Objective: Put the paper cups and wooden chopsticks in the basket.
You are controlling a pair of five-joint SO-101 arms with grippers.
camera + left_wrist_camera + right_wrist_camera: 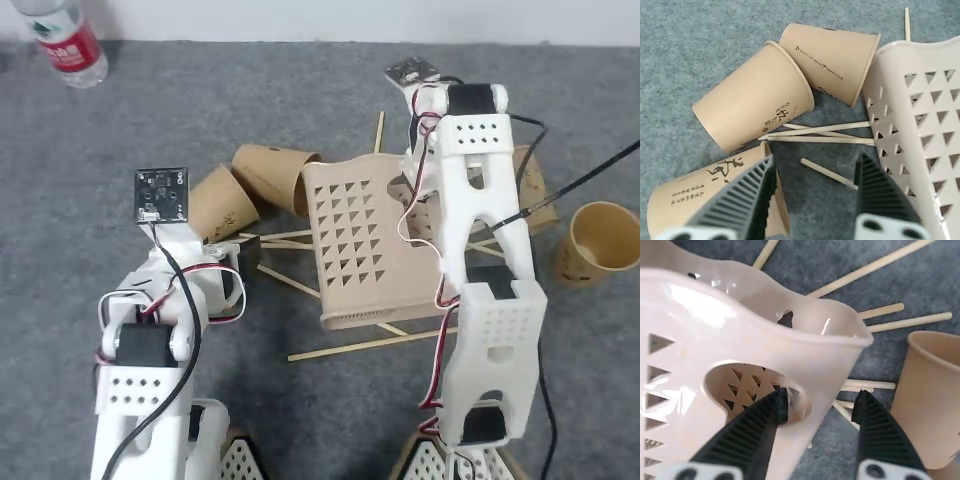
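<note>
1. High view: The basket (355, 240) sits mid-frame on the grey surface (300, 90) with a triangle-pierced wall facing the camera, so I cannot see inside it. A first paper cup (222, 203) and a second paper cup (275, 175) lie on their sides just left of the basket. An upright cup (597, 240) stands at the right edge, mouth up. Another cup (530, 180) is mostly hidden behind the right arm (470, 200). Wooden chopsticks (375, 345) lie scattered around the basket, some running under it. A bottle (68, 42) is cut off at the upper left. The left arm (160, 330) stands at the lower left.

2. Left wrist view: My left tool (812, 195) is spread wide with nothing in it, and a single chopstick (827, 172) lies between the fingers. Both side-lying cups are beyond it. A third cup (705, 200) is partly covered by one finger and cut off by the frame. A bundle of chopsticks (825, 132) runs from the cups to the basket wall.

3. Right wrist view: My right tool (817, 425) is spread and straddles the basket's end wall. One finger (757, 432) sits at the handle opening, and I cannot tell whether it touches. Through that opening I see only triangles, and I cannot make out any contents. A cup beside the basket (932, 390) is cut off by the frame edge.
</note>
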